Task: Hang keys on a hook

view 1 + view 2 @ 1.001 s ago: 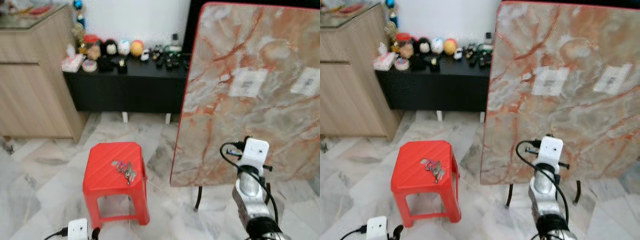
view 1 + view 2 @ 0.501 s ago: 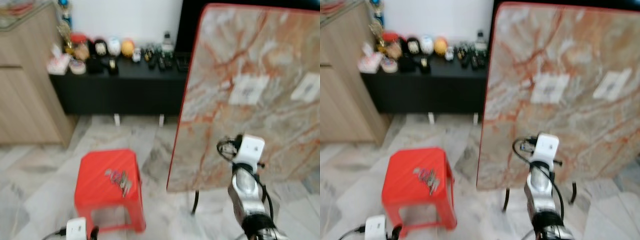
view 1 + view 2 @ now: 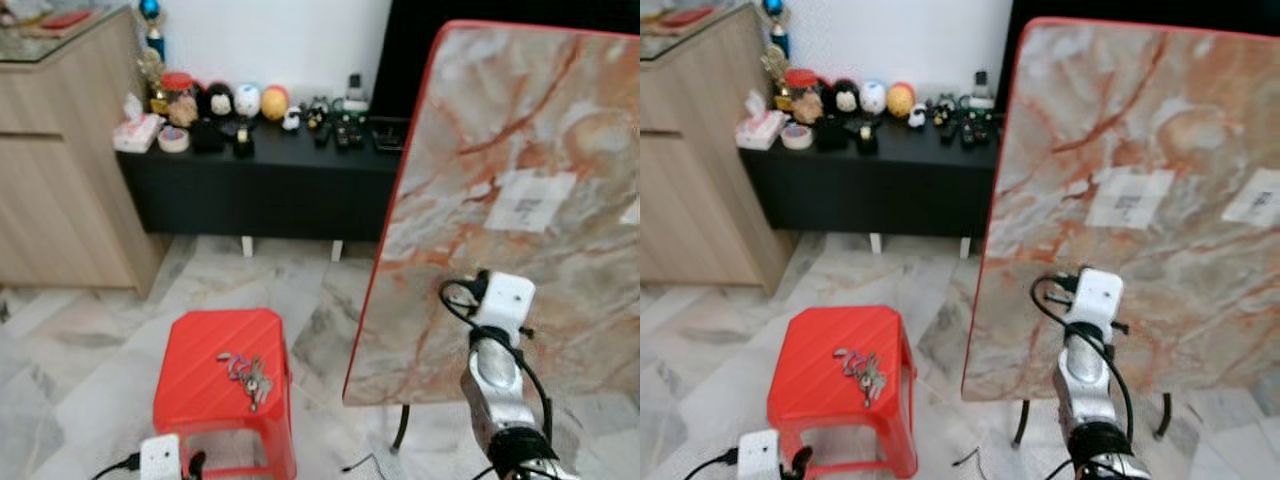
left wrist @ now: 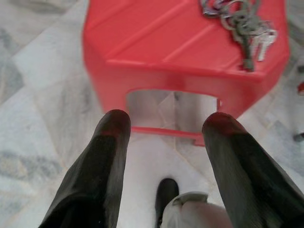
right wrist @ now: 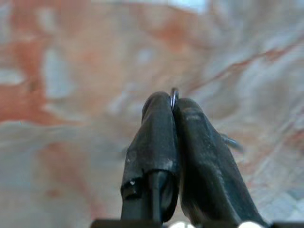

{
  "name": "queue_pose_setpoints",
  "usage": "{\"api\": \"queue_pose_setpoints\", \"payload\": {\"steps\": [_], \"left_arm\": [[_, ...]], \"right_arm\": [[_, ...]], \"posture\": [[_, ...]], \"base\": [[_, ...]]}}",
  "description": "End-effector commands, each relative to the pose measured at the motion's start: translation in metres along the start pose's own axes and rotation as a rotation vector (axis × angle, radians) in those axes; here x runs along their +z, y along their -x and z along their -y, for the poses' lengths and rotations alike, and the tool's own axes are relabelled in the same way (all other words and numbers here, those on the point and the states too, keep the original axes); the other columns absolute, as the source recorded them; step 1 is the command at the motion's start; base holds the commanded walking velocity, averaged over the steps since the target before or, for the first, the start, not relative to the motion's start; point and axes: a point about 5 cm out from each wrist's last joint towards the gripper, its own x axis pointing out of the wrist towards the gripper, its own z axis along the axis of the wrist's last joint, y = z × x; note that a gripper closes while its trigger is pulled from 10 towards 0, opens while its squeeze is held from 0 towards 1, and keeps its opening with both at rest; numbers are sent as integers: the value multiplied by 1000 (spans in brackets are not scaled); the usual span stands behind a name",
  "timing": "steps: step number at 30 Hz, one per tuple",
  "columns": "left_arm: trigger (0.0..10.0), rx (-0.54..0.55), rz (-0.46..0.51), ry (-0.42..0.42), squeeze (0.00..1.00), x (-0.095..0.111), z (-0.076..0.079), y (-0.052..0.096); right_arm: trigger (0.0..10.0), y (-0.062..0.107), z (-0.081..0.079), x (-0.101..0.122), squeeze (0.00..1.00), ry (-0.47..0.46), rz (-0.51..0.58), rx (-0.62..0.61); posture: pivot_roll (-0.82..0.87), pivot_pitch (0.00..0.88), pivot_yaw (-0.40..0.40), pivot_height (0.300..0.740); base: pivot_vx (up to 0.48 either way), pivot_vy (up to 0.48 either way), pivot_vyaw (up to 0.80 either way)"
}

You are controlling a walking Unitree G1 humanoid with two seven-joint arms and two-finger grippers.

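The keys (image 3: 248, 371) lie on top of the red stool (image 3: 205, 385), so the left gripper (image 4: 166, 137), fingers wide apart, should come down gently over them, while the right gripper (image 5: 172, 102) is pressed shut.

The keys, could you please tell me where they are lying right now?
The keys lie on top of the red stool, toward its right side, on the floor to the robot's left of the upright marble tabletop.
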Motion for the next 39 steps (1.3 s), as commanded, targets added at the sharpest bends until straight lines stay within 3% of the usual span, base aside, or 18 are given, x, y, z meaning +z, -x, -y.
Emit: {"api": "queue_pose_setpoints", "payload": {"steps": [1, 12, 19, 22, 28, 39], "left_arm": [[10000, 4, -19, 0, 0, -5, -1, 2], [10000, 6, -23, 0, 0, -5, -2, 2], [10000, 3, -25, -2, 0, -3, -1, 1], [10000, 5, -28, -1, 0, -3, -2, 0], [10000, 7, -29, 2, 0, -3, -2, 0], [10000, 12, -25, 5, 0, -3, -2, 0]], "right_arm": [[10000, -2, 3, 5, 0, 0, 24, -27], [10000, -11, 19, 24, 0, 96, 123, -147], [10000, -23, 13, 46, 0, 146, 196, -136], [10000, -25, 6, 51, 0, 214, 218, -116], [10000, -26, -2, 54, 0, 260, 234, -100], [10000, -28, -3, 53, 0, 307, 215, -125]], "posture": [[67, 0, -99, 728], [57, 0, -93, 728], [56, 0, -87, 728], [55, 0, -86, 728], [57, 0, -86, 728], [59, 0, -87, 728]], "base": [[0, 0, 0], [0, 0, 0], [0, 0, 0], [0, 0, 0], [0, 0, 0], [0, 0, 0]]}}
